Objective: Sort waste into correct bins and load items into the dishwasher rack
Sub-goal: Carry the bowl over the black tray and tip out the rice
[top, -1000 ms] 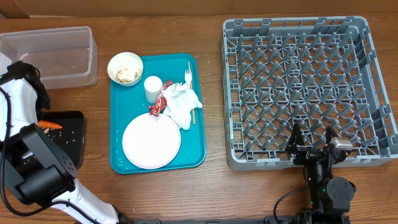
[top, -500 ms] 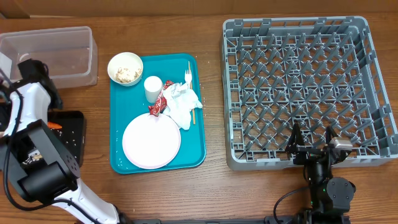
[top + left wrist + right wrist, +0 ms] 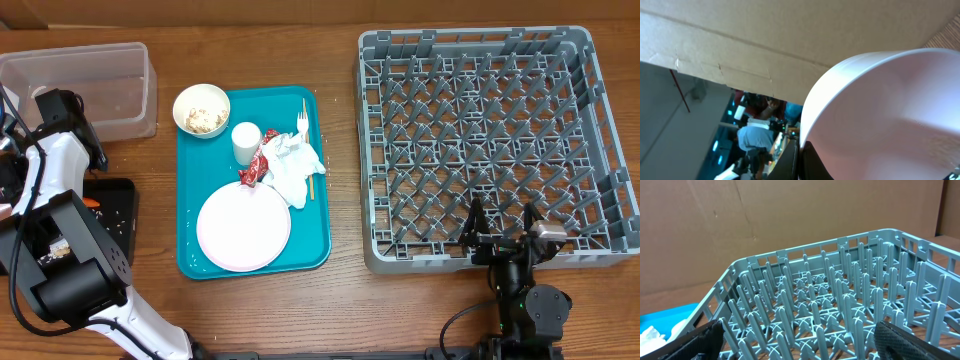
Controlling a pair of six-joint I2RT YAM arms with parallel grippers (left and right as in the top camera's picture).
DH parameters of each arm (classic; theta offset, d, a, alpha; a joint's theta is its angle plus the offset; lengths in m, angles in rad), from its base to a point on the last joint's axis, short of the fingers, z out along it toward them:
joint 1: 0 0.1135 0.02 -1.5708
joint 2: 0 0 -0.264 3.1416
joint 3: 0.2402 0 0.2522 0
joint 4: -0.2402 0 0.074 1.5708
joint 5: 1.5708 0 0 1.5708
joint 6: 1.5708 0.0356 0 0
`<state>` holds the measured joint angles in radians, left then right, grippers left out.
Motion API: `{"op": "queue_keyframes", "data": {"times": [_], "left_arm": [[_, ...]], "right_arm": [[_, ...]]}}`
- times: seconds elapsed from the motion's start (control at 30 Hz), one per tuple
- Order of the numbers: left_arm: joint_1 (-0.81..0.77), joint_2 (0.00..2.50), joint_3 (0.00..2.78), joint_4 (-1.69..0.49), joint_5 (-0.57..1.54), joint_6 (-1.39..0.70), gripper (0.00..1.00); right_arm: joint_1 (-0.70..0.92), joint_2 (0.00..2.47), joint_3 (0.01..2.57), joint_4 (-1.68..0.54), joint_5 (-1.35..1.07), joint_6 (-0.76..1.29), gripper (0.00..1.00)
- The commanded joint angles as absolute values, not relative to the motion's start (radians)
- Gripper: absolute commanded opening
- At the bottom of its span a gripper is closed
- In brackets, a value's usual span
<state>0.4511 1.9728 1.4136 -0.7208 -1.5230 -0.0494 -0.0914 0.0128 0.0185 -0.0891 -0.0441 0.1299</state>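
Left end effector (image 3: 800, 159) clamps pink bowl (image 3: 890, 115); right end effector (image 3: 502, 230) gapes wide.

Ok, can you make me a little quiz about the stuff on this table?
1. True or false: dishes already stand in the grey rack.
2. What is in the bowl on the teal tray? A) food scraps B) a spoon C) an apple
3. Fill in: the right gripper has its jaws ___.
Key: 1 false; 2 A; 3 open.
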Motion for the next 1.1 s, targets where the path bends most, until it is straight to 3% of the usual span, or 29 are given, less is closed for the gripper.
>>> {"op": "queue_keyframes", "data": {"times": [0.0, 0.2, 0.83, 1.07], "left_arm": [[0.444, 1.958, 1.411, -0.685, -1.56, 0.052, 0.04], [0.444, 1.958, 1.411, -0.463, -1.56, 0.33, 0.04], [0.444, 1.948, 1.383, -0.451, -1.534, 0.25, 0.04], [0.431, 1.771, 1.383, -0.471, -1.441, 0.191, 0.04]], "right_arm": [[-0.096, 0.003, 0.008, -0.081, -0.035, 0.126, 1.0], [-0.096, 0.003, 0.008, -0.081, -0.035, 0.126, 1.0], [-0.096, 0.003, 0.008, -0.081, -0.035, 0.126, 1.0], [-0.096, 0.003, 0.008, -0.081, -0.035, 0.126, 1.0]]}}
